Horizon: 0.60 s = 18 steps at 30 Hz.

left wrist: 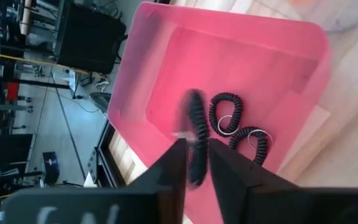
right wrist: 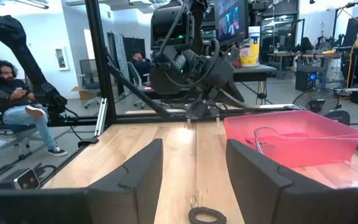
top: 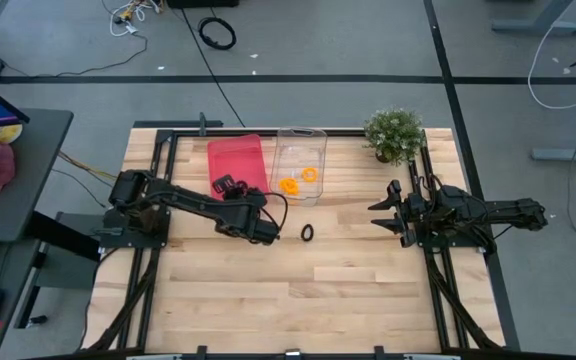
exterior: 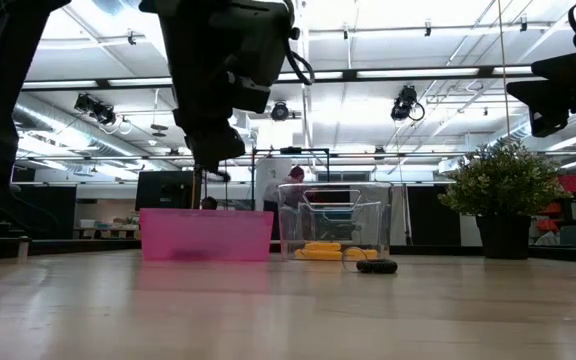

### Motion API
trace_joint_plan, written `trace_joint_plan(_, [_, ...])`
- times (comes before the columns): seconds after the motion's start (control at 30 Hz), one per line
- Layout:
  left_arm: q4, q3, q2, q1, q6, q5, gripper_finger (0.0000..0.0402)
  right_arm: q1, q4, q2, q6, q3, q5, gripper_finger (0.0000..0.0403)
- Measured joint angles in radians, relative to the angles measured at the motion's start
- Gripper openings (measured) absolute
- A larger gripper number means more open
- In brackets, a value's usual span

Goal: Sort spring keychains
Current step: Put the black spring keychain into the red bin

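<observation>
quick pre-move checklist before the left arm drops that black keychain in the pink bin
1. Left pincer shut on a black keychain: ok.
2. Held keychain over the pink bin: ok in the left wrist view.
3. Landing spot free beside the two black keychains in the bin: ok.
4. Orange keychains kept apart in the clear bin: ok.
5. Right pincer parked clear at the table's right, open: ok.
6. All black keychains sorted: not ok, a loose black keychain lies on the table.
</observation>
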Motion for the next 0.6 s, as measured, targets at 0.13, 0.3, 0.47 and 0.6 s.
trace_joint_plan(0.13, [0.001, 0.0, 0.0, -0.004, 0.0, -0.001, 0.0116, 0.0, 0.0, 0.0, 0.0, 0.0, 0.0, 0.018])
trace_joint_plan(0.3, [0.005, 0.0, 0.0, -0.003, -0.001, -0.005, 0.017, 0.0, 0.0, 0.0, 0.0, 0.0, 0.0, 0.018])
trace_joint_plan(0.47, [0.115, 0.0, 0.0, -0.02, 0.051, -0.003, 0.0192, 0.0, 0.0, 0.0, 0.0, 0.0, 0.0, 0.018])
trace_joint_plan(0.6, [0.299, 0.0, 0.0, -0.052, 0.225, 0.092, 0.0189, 0.0, 0.0, 0.0, 0.0, 0.0, 0.0, 0.018])
